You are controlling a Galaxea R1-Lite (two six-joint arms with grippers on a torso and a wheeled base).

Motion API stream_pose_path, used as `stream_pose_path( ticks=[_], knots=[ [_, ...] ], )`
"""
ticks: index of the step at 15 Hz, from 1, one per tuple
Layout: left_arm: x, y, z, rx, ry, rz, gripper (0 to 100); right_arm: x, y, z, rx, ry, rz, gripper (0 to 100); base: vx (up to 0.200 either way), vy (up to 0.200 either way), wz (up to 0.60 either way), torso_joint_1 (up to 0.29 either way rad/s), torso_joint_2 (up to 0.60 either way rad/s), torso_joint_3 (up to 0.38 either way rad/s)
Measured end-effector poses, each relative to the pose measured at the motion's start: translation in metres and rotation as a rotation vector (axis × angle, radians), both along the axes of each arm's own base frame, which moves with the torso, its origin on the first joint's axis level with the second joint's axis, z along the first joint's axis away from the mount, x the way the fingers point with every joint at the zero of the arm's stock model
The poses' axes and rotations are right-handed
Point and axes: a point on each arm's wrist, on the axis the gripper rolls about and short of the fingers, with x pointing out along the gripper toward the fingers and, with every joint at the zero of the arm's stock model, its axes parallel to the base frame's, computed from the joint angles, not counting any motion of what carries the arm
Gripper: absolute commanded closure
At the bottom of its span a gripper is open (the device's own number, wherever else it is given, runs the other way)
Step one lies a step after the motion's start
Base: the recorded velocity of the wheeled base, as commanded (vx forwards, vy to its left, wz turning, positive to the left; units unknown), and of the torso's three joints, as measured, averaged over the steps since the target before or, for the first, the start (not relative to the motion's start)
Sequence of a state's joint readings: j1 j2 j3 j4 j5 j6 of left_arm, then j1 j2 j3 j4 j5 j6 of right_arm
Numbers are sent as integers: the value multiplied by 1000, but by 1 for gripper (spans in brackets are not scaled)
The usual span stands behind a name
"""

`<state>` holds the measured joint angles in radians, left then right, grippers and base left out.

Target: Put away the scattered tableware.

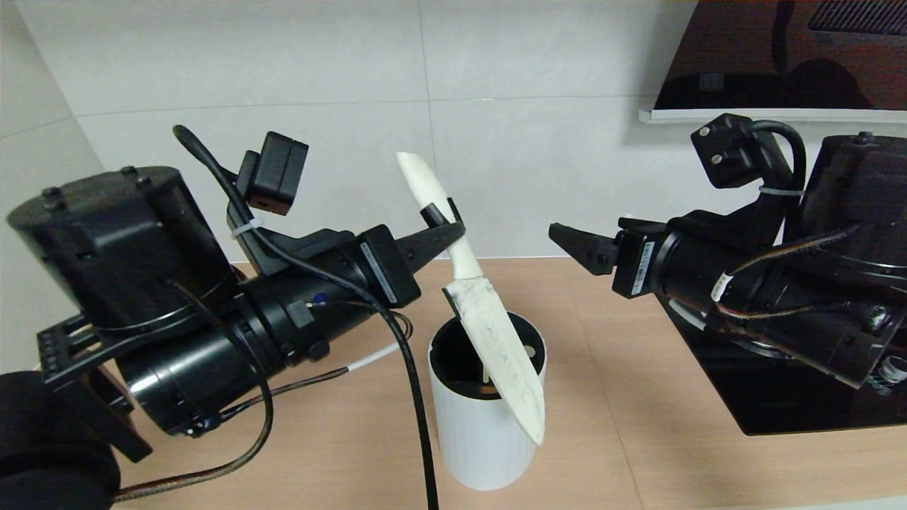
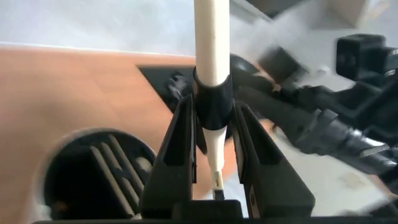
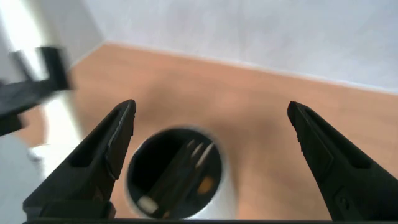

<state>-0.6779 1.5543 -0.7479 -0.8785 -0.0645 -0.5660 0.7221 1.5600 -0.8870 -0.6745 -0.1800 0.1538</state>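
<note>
A white knife (image 1: 489,333) with a marbled blade hangs tilted, blade tip down, over the white cylindrical utensil holder (image 1: 485,432) on the wooden counter. My left gripper (image 1: 446,230) is shut on the knife's white handle (image 2: 211,43). The blade's tip lies in front of the holder's rim toward me; whether it touches I cannot tell. The holder's dark inside (image 3: 177,168) has several utensils in it. My right gripper (image 3: 211,155) is open, held in the air to the right of the knife and the holder (image 3: 186,186), with nothing between its fingers (image 1: 584,248).
A black cooktop (image 1: 779,404) is set into the counter at the right. A white tiled wall (image 1: 496,106) stands behind, with a dark range hood (image 1: 779,57) at the upper right. Bare wooden counter (image 1: 623,425) lies around the holder.
</note>
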Motion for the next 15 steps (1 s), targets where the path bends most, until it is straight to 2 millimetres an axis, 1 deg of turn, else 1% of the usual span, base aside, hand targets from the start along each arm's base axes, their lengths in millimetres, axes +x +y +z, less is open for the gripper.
stream_pose_path(
  ticks=[2, 5, 9, 10, 12, 13, 15],
  knots=[
    [3, 1, 13, 25, -9, 135, 100, 1, -3, 2, 4, -6, -11, 0, 0, 0, 0, 0, 0, 0],
    [6, -1, 24, 118, -66, 310, 100, 3, -3, 0, 0, -1, -14, 0, 0, 0, 0, 0, 0, 0],
    [1, -13, 25, 266, -144, 554, 100, 5, -1, -3, -8, 8, -15, 0, 0, 0, 0, 0, 0, 0],
    [0, -17, 24, 283, -156, 586, 100, 5, -1, -4, -9, 9, -14, 0, 0, 0, 0, 0, 0, 0],
    [-2, -28, 24, 257, -207, 594, 100, 5, -1, -4, -11, 10, -15, 0, 0, 0, 0, 0, 0, 0],
    [-3, -31, 21, 273, -232, 594, 100, 5, -1, -5, -12, 11, -15, 0, 0, 0, 0, 0, 0, 0],
    [-5, -35, 15, 316, -309, 617, 100, 5, -1, -5, -14, 13, -15, 0, 0, 0, 0, 0, 0, 0]
  ],
)
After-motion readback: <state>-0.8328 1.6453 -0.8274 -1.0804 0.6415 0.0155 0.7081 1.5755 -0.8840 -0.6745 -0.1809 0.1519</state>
